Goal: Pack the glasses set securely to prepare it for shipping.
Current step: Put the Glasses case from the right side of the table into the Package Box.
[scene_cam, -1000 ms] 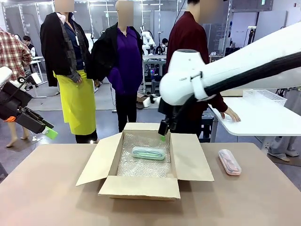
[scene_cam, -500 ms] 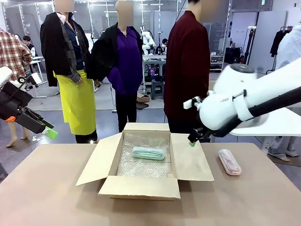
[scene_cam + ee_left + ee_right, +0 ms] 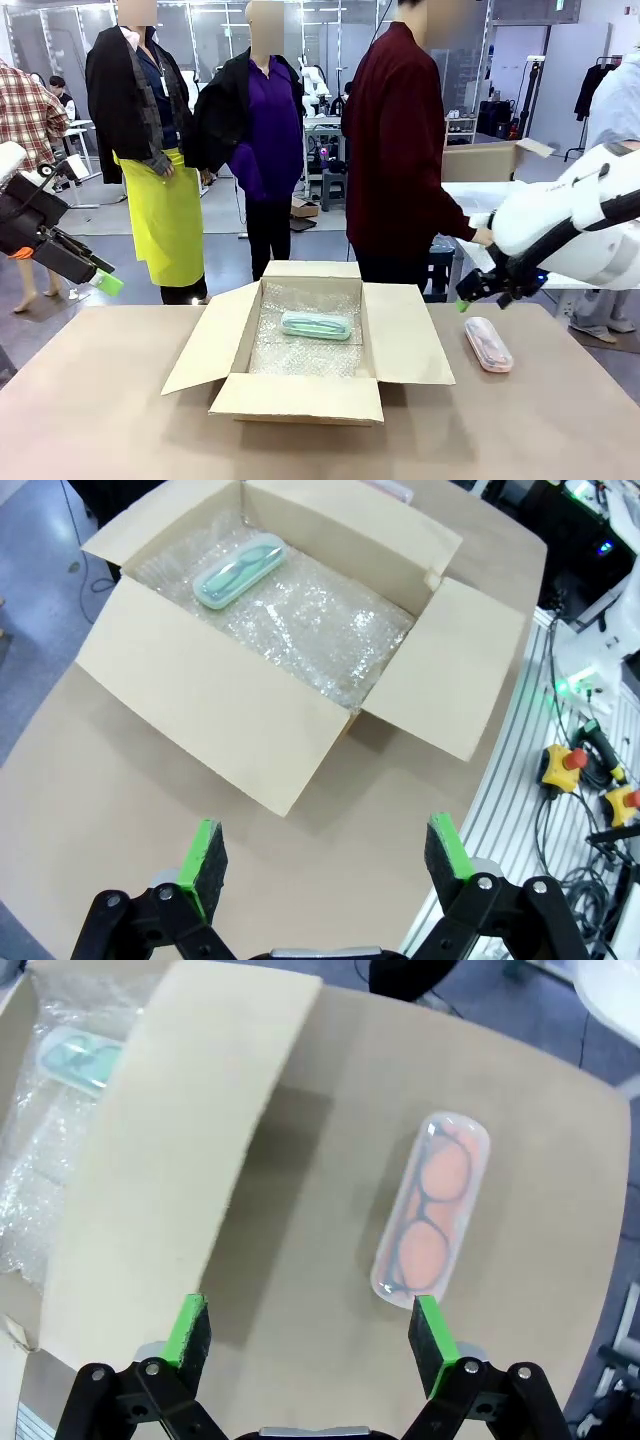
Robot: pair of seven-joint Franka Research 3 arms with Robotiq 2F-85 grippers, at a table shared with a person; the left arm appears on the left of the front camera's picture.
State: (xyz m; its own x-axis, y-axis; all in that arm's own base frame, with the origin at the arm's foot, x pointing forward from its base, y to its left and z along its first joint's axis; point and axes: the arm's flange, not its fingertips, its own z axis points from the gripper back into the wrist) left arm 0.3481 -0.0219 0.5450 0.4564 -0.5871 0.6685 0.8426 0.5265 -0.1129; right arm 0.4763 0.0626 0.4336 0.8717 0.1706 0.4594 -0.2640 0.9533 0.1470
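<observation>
Right gripper [image 3: 308,1332], jaws apart, hangs over the counter [image 3: 545,1220]. The pink case [image 3: 432,1215] lies just ahead, beside one finger. The mint case [image 3: 316,325] lies inside the box [image 3: 300,398]. Left gripper [image 3: 325,855]: jaws apart.

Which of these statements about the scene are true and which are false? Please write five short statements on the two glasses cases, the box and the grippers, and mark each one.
1. The mint green case lies inside the cardboard box, on bubble wrap. True.
2. The pink case lies inside the box too. False: it lies on the table, to the right of the box.
3. The right gripper is clamped on the pink case. False: its fingers stand open above the table, beside the case.
4. The flaps of the box are folded open. True.
5. The left gripper is open and holds nothing. True.
</observation>
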